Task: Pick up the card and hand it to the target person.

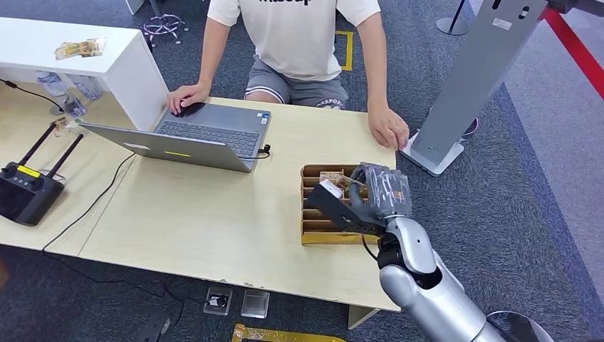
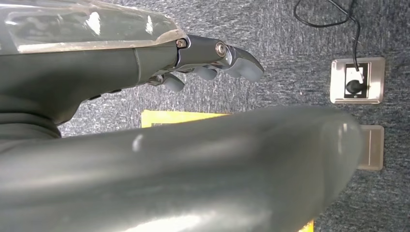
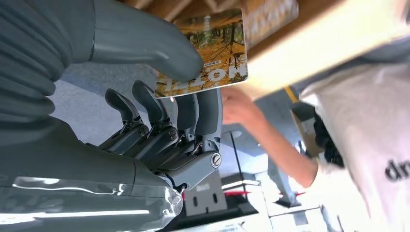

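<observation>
table (image 1: 192, 214): your pale desk; a person (image 1: 299, 43) sits at the far side, one hand by the laptop (image 1: 192, 135)
box (image 1: 313, 229): wooden slotted box near your right edge
right hand (image 1: 367, 196): over the box; thumb and fingers pinch the card (image 3: 212, 53)
left hand (image 2: 212, 60): fingers curled, holding nothing

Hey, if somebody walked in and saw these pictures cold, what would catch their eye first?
Probably the right hand over the wooden slotted box at the table's right end, pinching an orange card between thumb and fingers. Next, the person seated across the table, one hand on the open laptop.
</observation>
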Controlling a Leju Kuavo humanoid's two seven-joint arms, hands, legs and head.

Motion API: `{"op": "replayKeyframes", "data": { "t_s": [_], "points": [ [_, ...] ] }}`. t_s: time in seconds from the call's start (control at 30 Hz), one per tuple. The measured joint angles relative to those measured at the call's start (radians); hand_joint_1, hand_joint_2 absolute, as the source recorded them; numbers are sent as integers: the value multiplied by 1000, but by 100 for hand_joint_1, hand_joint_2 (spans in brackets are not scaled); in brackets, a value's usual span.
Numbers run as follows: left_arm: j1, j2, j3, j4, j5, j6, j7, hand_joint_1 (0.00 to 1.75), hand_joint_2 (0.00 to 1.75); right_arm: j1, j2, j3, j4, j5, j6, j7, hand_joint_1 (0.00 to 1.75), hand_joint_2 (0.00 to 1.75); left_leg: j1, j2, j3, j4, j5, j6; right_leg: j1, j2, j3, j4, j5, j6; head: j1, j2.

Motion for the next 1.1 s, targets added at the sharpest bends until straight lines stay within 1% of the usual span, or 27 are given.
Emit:
{"op": "replayKeyframes", "data": {
  "t_s": [0.1, 0.17, 0.27, 0.37, 0.5, 0.73, 0.8, 0.97, 1.1],
  "points": [
    [0, 0, 0, 0, 6, 1, 0, 0, 0, 1, -32, -20, -104, -9, 11, 8, 155, 175, 0, 0, 0, 0, 0, 0, 0, 0, 0, 0, 0, 0, 0, 0],
    [0, 0, 0, 0, 7, 1, 0, 0, 0, 1, -44, -27, -160, -15, 11, -4, 155, 175, 0, 0, 0, 0, 0, 0, 0, 0, 0, 0, 0, 0, -1, 0],
    [-1, -1, 0, 0, 7, 0, -1, 0, 0, -1, -52, -30, -207, -37, 9, -40, 155, 175, 0, 0, 0, 0, 0, 0, 0, 0, 0, 0, 0, 0, -2, 0],
    [-2, -2, 0, 0, 5, -2, -5, 0, 0, -7, -51, -29, -207, -60, -20, -99, 155, 175, 0, 0, 0, 0, 0, 0, 0, 0, 0, 0, 0, 0, -2, 0],
    [-4, -2, 0, 0, -4, -10, -8, 0, 0, -33, -40, -28, -146, -68, -110, -202, 155, 175, 0, 0, -1, 0, 0, 0, 0, 0, 1, 0, 0, 0, -1, 0],
    [-6, -3, -1, 0, -16, -13, -8, 0, 0, -61, -19, -47, 29, -66, -331, -416, 155, 175, 0, -1, -1, 0, 0, 0, 0, -1, 1, 0, 0, 0, 0, 0],
    [-6, -3, -3, 0, -19, -13, -6, 0, 0, -60, -13, -56, 72, -55, -367, -449, 155, 175, 0, -1, -1, 0, 0, 0, 0, -1, 0, 0, 0, 0, -1, 0],
    [-6, -4, -7, 0, -20, -13, -2, 0, 0, -58, -2, -65, 150, -29, -397, -468, 155, 175, 0, -1, -1, 0, 0, 0, 0, 0, 0, 0, 0, 0, -1, 0],
    [-6, -4, -10, 0, -24, -7, -2, 0, 0, -51, 6, -65, 185, -17, -391, -468, 0, 175, 0, -1, -1, 0, 0, 0, 0, 0, 0, 0, 0, 0, -1, 0]
  ]
}}
